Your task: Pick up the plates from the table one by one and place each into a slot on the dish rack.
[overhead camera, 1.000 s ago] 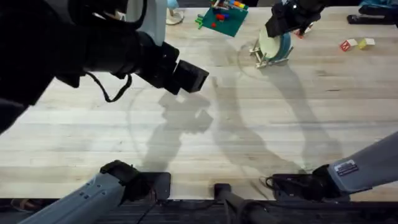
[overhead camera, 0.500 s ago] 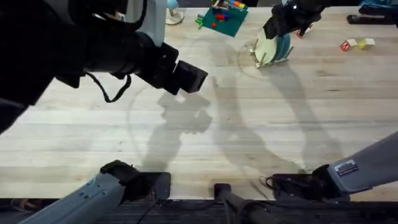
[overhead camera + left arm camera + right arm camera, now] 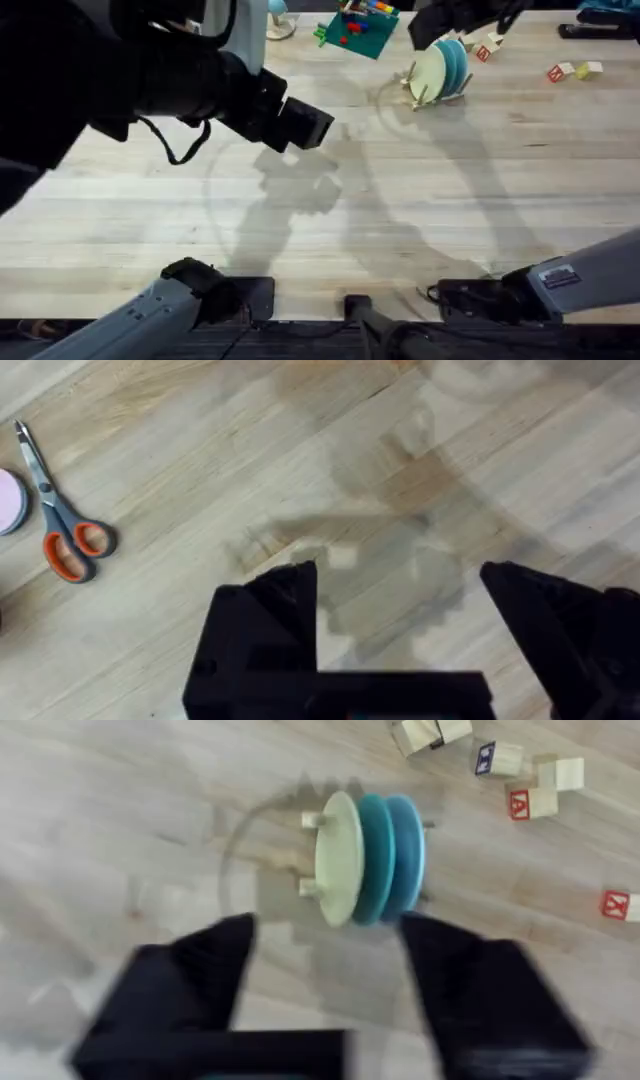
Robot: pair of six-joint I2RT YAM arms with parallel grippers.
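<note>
Right gripper (image 3: 325, 990): black fingers spread wide, holding nothing, hanging above the dish rack (image 3: 318, 850). In the overhead view this gripper (image 3: 440, 25) is at about 1 o'clock on the table (image 3: 420, 220), just up from the rack (image 3: 425, 90).

Dish rack contents, seen from the right wrist: three plates stand on edge, side by side in neighbouring slots. The cream-yellow plate (image 3: 340, 858) is the one nearest the rack's free peg ends; the turquoise-blue plate (image 3: 376, 860) is pressed close beside it; a paler sky-blue plate (image 3: 408, 855) stands on the far side. From overhead the cream-yellow plate (image 3: 430, 75) faces 9 o'clock, with the turquoise-blue plate (image 3: 449, 66) behind it.

Left gripper (image 3: 400, 620): black fingers parted, nothing between them, above bare planks. In the overhead view it (image 3: 305, 122) is at roughly 10 o'clock from the table's centre, well apart from the rack.

Surroundings: orange-handled scissors (image 3: 62, 520) and the edge of a pink round dish (image 3: 10, 500) lie near each other on the wood. Wooden letter blocks (image 3: 525, 785) lie scattered beyond the rack. A green toy-brick baseplate (image 3: 357, 30) sits at 12 o'clock on the table.
</note>
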